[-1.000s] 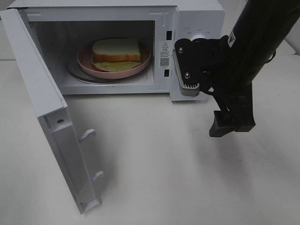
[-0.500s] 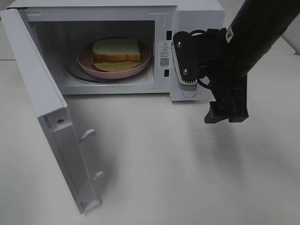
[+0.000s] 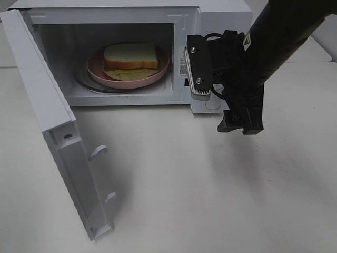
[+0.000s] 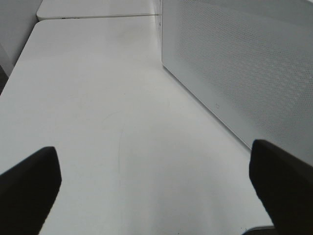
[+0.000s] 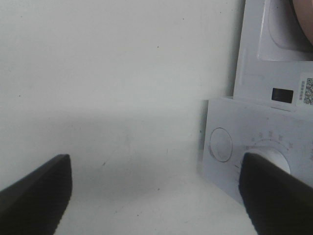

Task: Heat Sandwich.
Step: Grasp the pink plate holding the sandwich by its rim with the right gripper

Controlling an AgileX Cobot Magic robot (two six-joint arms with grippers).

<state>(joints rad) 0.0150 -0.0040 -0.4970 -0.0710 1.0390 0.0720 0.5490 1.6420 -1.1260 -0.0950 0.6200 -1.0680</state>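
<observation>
The sandwich [image 3: 130,55] sits in the microwave [image 3: 221,16], both jaws wide open and empty, so the right arm likely reaches in toward it next.

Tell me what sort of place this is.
Probably a robot test bench staged as a kitchen corner: a white table, an open microwave holding a sandwich on a plate, and a robot arm.

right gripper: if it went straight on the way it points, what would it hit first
Probably the white table in front of the microwave; the open right gripper points down at it with nothing between. One fingertip lies near the dial, which it might graze; depth unclear.
</observation>
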